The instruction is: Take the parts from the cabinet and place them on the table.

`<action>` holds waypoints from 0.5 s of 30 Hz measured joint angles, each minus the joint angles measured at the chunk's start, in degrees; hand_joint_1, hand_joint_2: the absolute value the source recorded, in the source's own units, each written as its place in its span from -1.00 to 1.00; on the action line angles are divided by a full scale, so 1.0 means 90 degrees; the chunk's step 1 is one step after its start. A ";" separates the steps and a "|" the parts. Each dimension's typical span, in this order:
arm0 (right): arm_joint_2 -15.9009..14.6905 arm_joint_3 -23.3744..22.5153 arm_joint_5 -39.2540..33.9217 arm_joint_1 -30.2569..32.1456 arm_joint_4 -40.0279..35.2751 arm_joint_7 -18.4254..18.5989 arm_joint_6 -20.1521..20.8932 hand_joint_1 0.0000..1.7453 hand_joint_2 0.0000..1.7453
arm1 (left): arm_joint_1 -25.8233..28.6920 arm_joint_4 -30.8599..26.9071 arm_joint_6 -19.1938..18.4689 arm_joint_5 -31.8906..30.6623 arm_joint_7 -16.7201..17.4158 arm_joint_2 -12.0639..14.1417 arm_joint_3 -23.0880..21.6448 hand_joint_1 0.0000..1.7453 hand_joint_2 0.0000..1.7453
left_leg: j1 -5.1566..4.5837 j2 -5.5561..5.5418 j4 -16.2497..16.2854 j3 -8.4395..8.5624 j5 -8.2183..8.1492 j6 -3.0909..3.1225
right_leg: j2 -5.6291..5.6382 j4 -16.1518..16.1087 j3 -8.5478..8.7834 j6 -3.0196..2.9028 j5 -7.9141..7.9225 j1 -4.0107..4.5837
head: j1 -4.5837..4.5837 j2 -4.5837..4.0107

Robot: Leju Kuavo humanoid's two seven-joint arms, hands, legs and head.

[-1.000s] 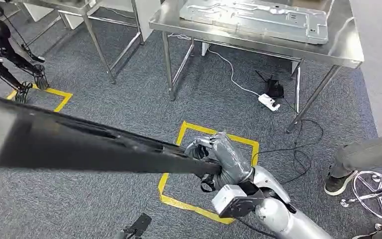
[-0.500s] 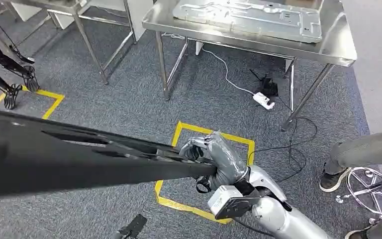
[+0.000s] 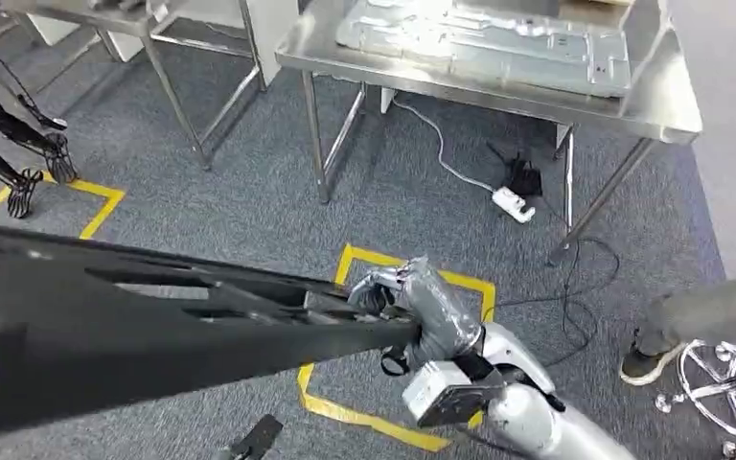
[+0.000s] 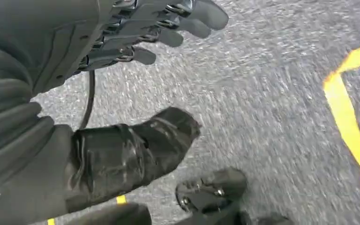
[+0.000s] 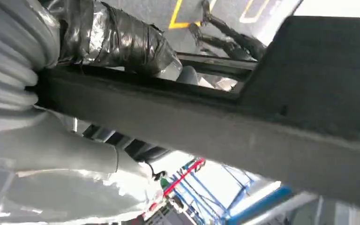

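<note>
A long, flat black part [image 3: 153, 326] stretches across the head view from the left edge to the middle, its narrower end gripped in the right hand [image 3: 422, 311] above grey carpet. It has a ribbed upper edge with slots. A silver stamped metal panel [image 3: 484, 38] lies flat on the steel counter [image 3: 671, 110] ahead, well apart from the black part.

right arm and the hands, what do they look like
The right arm is silver and rounded, with a pale grey box at the wrist and a thin black cable looping beside it. The right hand has a grey ribbed cover and a thumb wrapped in glossy dark tape. The left hand has the same grey ribbed cover, dark segmented fingers, a tape-wrapped thumb and a black cable.
</note>
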 joint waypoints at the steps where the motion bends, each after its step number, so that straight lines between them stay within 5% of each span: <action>1: 0.0002 0.0000 0.0019 0.0005 -0.0036 0.0007 0.0000 1.00 1.00 | -0.0011 0.0000 0.0000 0.0002 -0.0015 0.0024 0.0000 -1.00 1.00 | 0.0019 0.0019 0.0135 -0.0059 -0.0041 -0.0011 | -0.0011 -0.0064 0.0139 0.0004 -0.0008 -0.0056 | 0.0010 0.0000; 3: 0.0015 -0.0002 0.0029 -0.0027 -0.0056 0.0012 -0.0019 1.00 1.00 | -0.0034 0.0000 -0.0002 0.0015 -0.0066 0.0029 0.0000 -1.00 1.00 | 0.0017 0.0048 0.0852 -0.0437 -0.0039 -0.0086 | -0.0022 -0.0093 0.0288 -0.0044 -0.0098 -0.0070 | -0.0061 0.0000; 5: 0.0039 -0.0002 0.0027 0.0018 -0.0083 0.0012 -0.0039 1.00 1.00 | 0.0006 0.0000 -0.0017 0.0063 -0.0100 0.0056 -0.0002 -1.00 1.00 | 0.0060 0.0053 0.1614 -0.1062 -0.0379 -0.0156 | -0.0022 -0.0092 0.0412 -0.0035 -0.0221 -0.0079 | -0.0097 0.0000; 7: 0.0100 -0.0002 0.0039 0.0088 -0.0082 0.0015 -0.0090 1.00 1.00 | 0.0101 0.0000 -0.0093 0.0090 -0.0085 0.0102 -0.0002 -1.00 1.00 | 0.0079 0.0059 0.1641 -0.1338 -0.0494 -0.0214 | -0.0012 -0.0090 0.0576 -0.0016 -0.0364 -0.0088 | -0.0114 0.0000; 8: 0.0126 -0.0002 0.0056 0.0113 -0.0085 0.0015 -0.0136 1.00 1.00 | 0.0147 0.0000 -0.0151 0.0090 -0.0041 0.0131 -0.0002 -1.00 1.00 | 0.0087 0.0061 0.1325 -0.1325 -0.0338 -0.0225 | -0.0002 -0.0089 0.0691 0.0000 -0.0452 -0.0096 | -0.0126 0.0000; 9: 0.0156 -0.0002 0.0063 0.0120 -0.0095 0.0022 -0.0185 1.00 1.00 | 0.0168 0.0000 -0.0190 0.0085 -0.0012 0.0173 -0.0002 -1.00 1.00 | 0.0091 0.0067 0.0862 -0.1243 0.0007 -0.0228 | 0.0000 -0.0086 0.0813 0.0025 -0.0541 -0.0103 | -0.0143 0.0000; 11: 0.0167 -0.0002 0.0085 0.0120 -0.0119 0.0068 -0.0272 1.00 1.00 | 0.0209 0.0000 -0.0228 0.0070 0.0002 0.0211 -0.0007 -1.00 1.00 | 0.0071 0.0128 0.0076 -0.1178 0.0956 -0.0167 | -0.0013 -0.0056 0.0938 0.0099 -0.0711 -0.0084 | -0.0190 0.0000; 12: 0.0177 -0.0005 0.0092 0.0135 -0.0143 0.0085 -0.0296 1.00 1.00 | 0.0198 0.0000 -0.0231 0.0068 0.0000 0.0226 -0.0012 -1.00 1.00 | 0.0037 0.0123 0.0104 -0.1144 0.0645 -0.0075 | 0.0006 -0.0071 0.0959 0.0144 -0.0773 -0.0066 | -0.0211 0.0000; 13: 0.0177 -0.0005 0.0109 0.0139 -0.0167 0.0102 -0.0313 1.00 1.00 | 0.0202 0.0000 -0.0228 0.0058 -0.0032 0.0233 -0.0015 -1.00 1.00 | 0.0028 0.0100 0.0110 -0.1096 0.0741 -0.0027 | -0.0018 -0.0107 0.0964 0.0191 -0.0842 -0.0069 | -0.0209 0.0000; 15: 0.0172 -0.0017 0.0143 0.0140 -0.0231 0.0112 -0.0367 1.00 1.00 | 0.0225 0.0000 -0.0228 0.0012 -0.0107 0.0243 -0.0015 -1.00 1.00 | 0.0055 0.0075 0.0072 -0.0985 0.0656 0.0068 | -0.0011 0.0061 0.1038 0.0248 -0.0745 -0.0057 | -0.0214 0.0000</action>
